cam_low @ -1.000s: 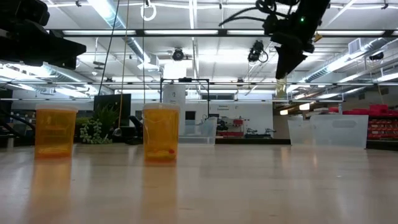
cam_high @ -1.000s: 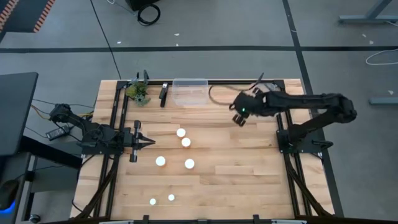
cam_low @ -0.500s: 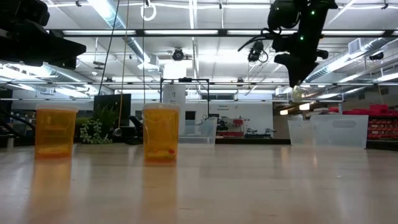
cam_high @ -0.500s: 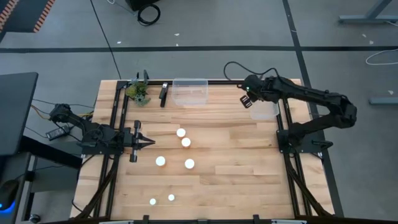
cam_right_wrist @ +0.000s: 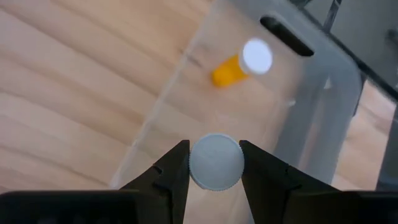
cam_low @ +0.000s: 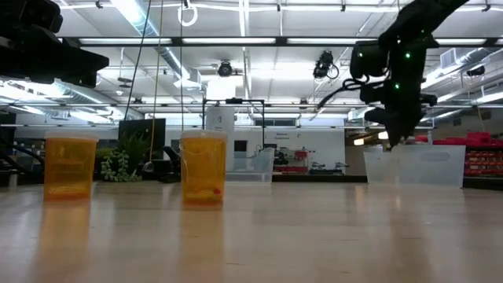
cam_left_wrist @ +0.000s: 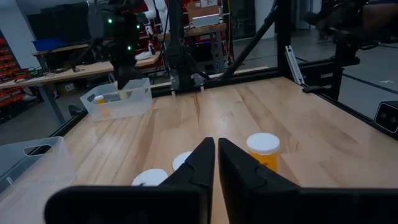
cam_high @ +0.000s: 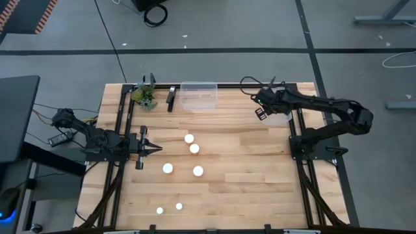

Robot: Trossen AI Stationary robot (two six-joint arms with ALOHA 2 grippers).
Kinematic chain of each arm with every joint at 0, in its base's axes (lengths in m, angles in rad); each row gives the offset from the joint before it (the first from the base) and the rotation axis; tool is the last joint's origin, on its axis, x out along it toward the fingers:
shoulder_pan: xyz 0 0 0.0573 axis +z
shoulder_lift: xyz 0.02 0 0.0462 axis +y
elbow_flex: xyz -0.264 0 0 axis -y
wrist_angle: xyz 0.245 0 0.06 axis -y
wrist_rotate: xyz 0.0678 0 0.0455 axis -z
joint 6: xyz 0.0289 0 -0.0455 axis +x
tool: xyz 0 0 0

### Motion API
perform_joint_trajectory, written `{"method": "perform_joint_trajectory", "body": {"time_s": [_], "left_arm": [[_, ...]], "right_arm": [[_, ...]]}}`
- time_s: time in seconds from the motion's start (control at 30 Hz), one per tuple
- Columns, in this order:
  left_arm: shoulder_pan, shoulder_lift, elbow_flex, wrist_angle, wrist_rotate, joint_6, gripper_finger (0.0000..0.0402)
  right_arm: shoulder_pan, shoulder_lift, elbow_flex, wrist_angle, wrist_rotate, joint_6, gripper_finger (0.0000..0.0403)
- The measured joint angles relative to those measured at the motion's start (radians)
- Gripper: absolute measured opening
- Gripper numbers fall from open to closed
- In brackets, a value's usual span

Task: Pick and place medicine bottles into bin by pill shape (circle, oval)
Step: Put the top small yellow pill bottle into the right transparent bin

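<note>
I have a medicine bottle point(cam_right_wrist: 216, 161) pinched by its white cap in my right pincer point(cam_right_wrist: 214, 163), hanging over the clear bin point(cam_right_wrist: 323, 93) at the counter's far right, ready to join the bottle standing inside point(cam_right_wrist: 242, 63). My left pincer point(cam_left_wrist: 216, 163) waits pressed together at the left edge.

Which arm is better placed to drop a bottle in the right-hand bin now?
Right. Its gripper grips a bottle above that bin; the left gripper is shut, across the table.
</note>
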Motion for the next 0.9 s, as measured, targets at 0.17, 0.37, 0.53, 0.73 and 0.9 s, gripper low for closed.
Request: {"method": "perform_joint_trajectory", "body": {"time_s": [0.17, 0.37, 0.53, 0.73, 0.9], "left_arm": [[0.0, 0.0, 0.0, 0.0, 0.0, 0.0, 0.0027], [0.0, 0.0, 0.0, 0.0, 0.0, 0.0, 0.0036], [0.0, 0.0, 0.0, 0.0, 0.0, 0.0, 0.0031], [0.0, 0.0, 0.0, 0.0, 0.0, 0.0, 0.0026], [0.0, 0.0, 0.0, 0.0, 0.0, 0.0, 0.0034]], "right_arm": [[-0.037, 0.0, -0.035, 0.037, -0.022, -0.01, 0.0139], [-0.085, 0.0, -0.061, 0.11, -0.076, -0.043, 0.0139], [-0.118, 0.0, -0.068, 0.149, -0.135, -0.061, 0.0139], [-0.124, 0.0, -0.068, 0.161, -0.181, -0.069, 0.0139], [-0.123, 0.0, -0.068, 0.161, -0.217, -0.069, 0.0142]]}}
